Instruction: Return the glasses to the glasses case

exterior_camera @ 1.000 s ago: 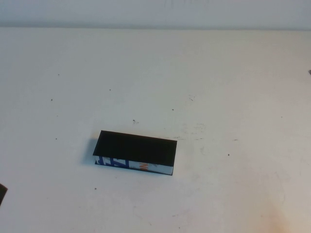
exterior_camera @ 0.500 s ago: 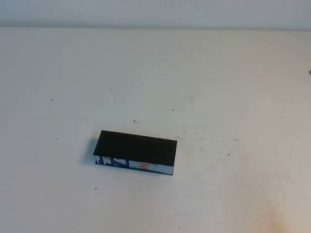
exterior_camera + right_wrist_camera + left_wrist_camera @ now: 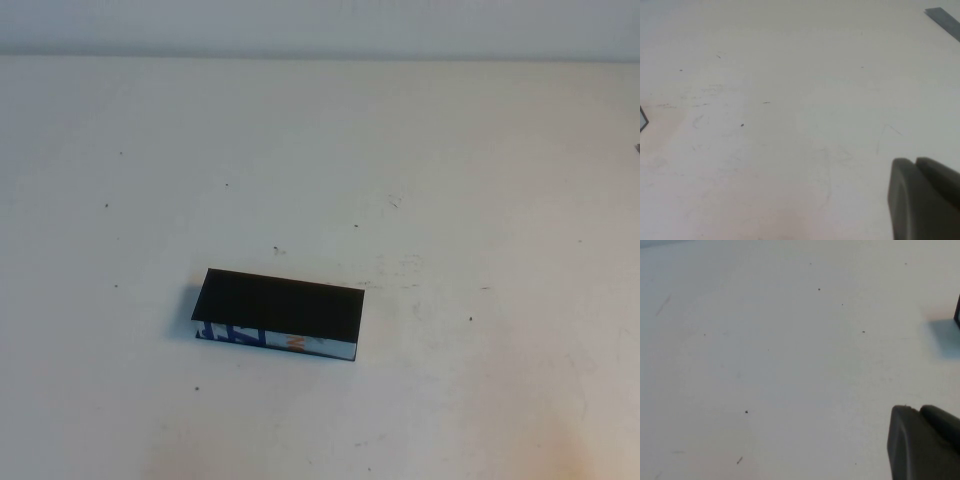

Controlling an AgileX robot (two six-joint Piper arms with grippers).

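Note:
The glasses case (image 3: pixel 279 313) lies on the white table (image 3: pixel 450 180), left of centre, with its black top face up and its blue, white and orange print facing me. The glasses are not in view. Neither gripper shows in the high view. In the left wrist view my left gripper (image 3: pixel 917 410) is shut and empty over bare table, and an edge of the case (image 3: pixel 958 315) shows at the frame's border. In the right wrist view my right gripper (image 3: pixel 915 162) is shut and empty over bare table, with a corner of the case (image 3: pixel 642 119) at the border.
The table surface carries small dark specks and faint scuffs. A grey strip (image 3: pixel 945 20) lies at the table's edge in the right wrist view. A small dark object (image 3: pixel 637 150) shows at the right border of the high view.
A dark gripper tip that showed at the lower left edge of the high view one second ago has withdrawn out of frame. The case has not moved.

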